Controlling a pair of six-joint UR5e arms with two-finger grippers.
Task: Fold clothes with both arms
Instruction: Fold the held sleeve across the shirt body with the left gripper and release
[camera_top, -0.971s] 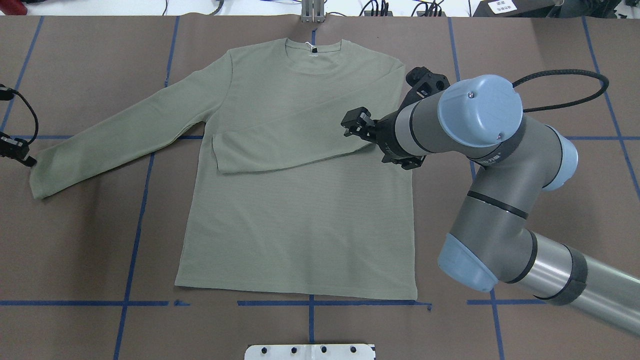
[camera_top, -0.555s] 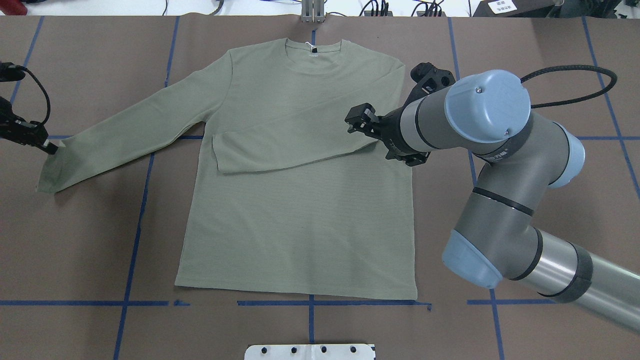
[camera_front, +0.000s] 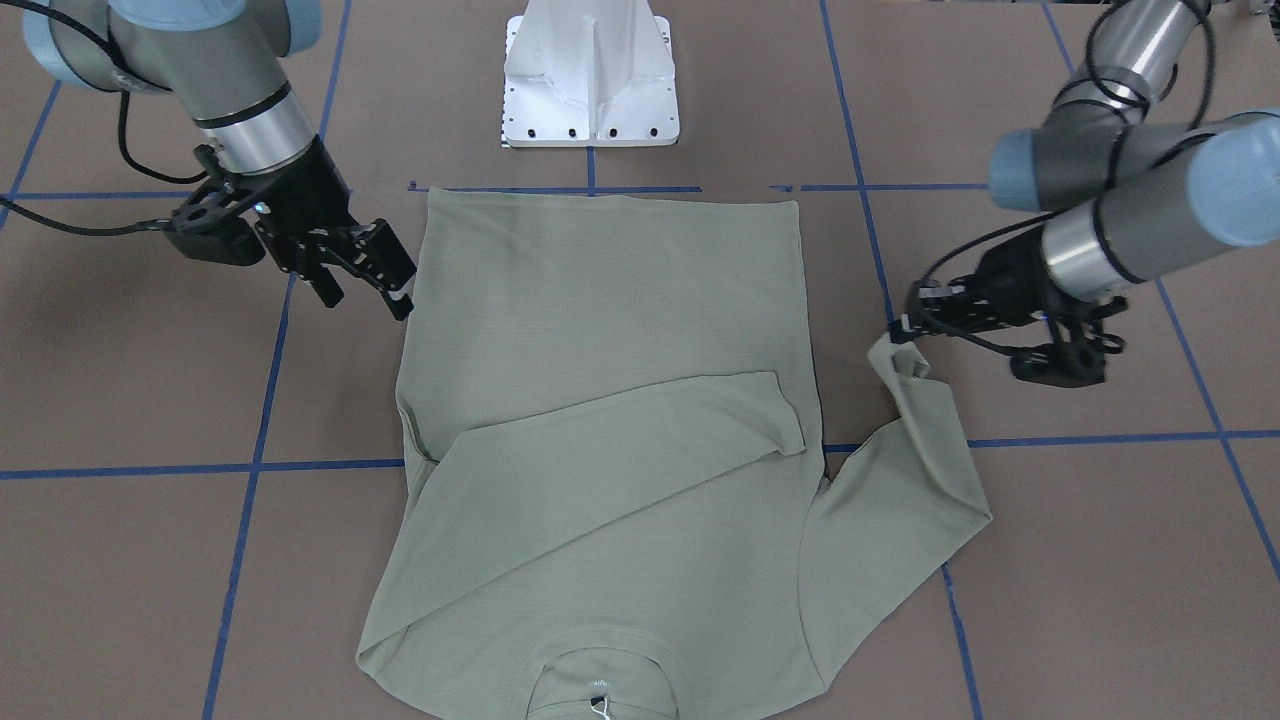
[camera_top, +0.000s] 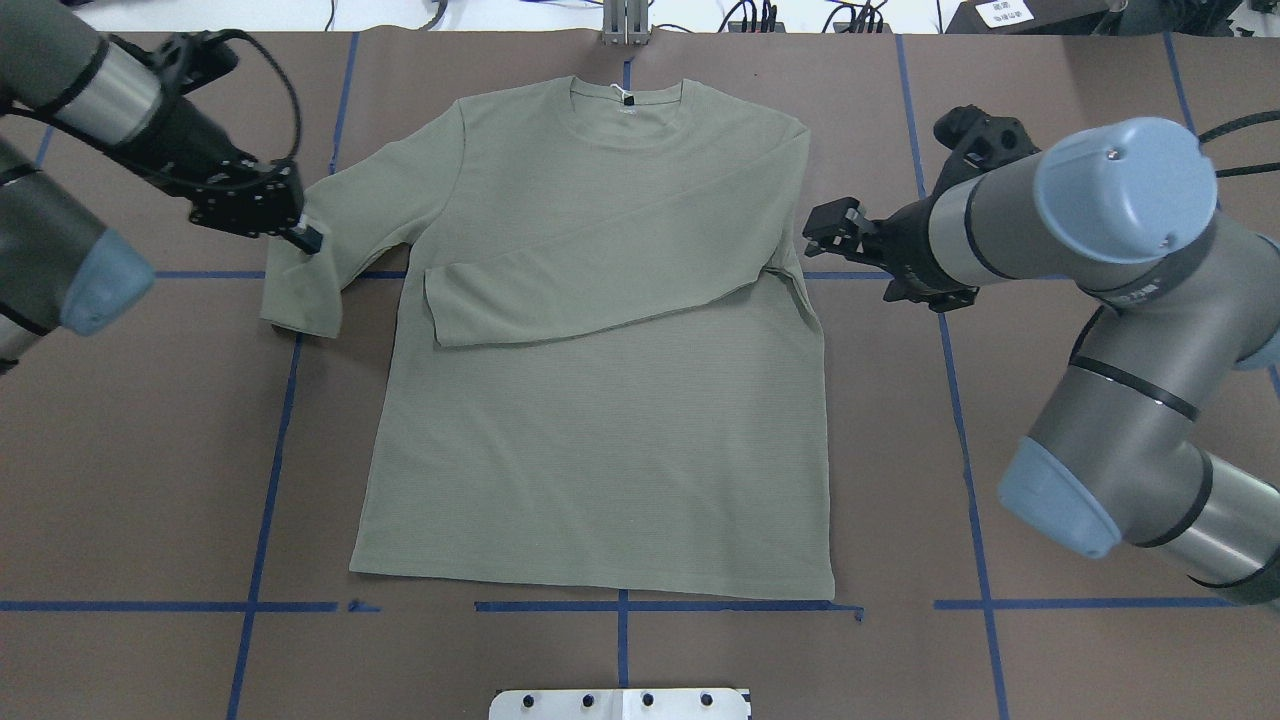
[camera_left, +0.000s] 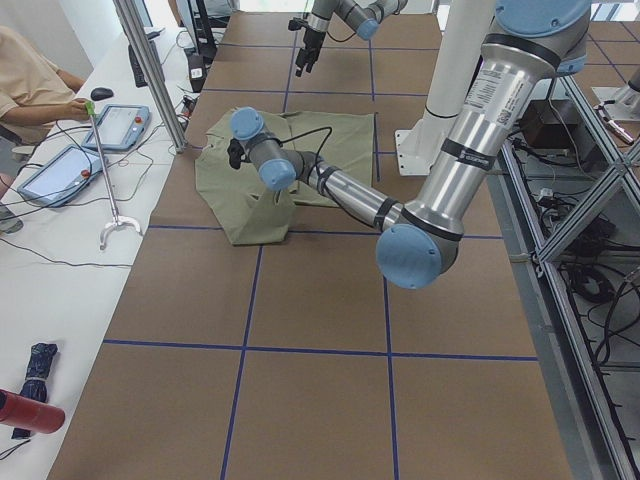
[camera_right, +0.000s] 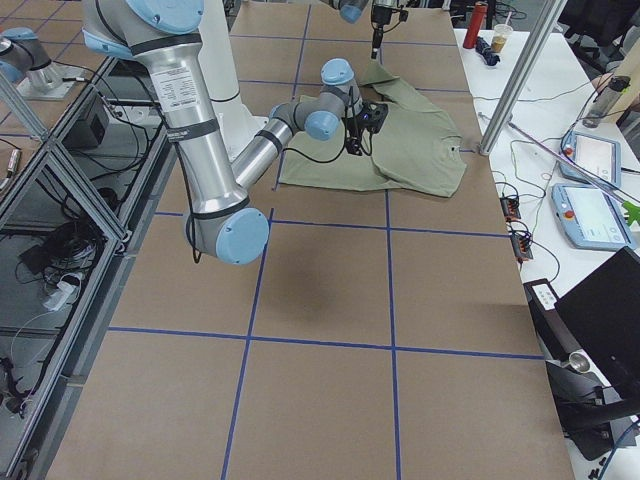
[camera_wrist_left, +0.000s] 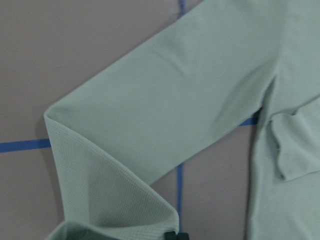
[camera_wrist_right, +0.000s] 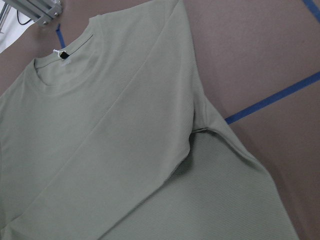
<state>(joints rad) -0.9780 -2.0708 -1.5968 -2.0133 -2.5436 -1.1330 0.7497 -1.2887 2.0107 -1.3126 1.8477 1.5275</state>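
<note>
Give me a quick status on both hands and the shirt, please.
Left hand shut on sleeve cuff, lifted. Right hand open, empty, beside shirt. Other sleeve folded across chest. Nothing in the way.

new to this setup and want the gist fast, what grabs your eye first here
A sage-green shirt lies flat mid-table, one sleeve folded across its chest. The left tool pinches the other sleeve by its cuff, doubled back toward the body; the right tool hovers open beside the shirt's edge.
</note>
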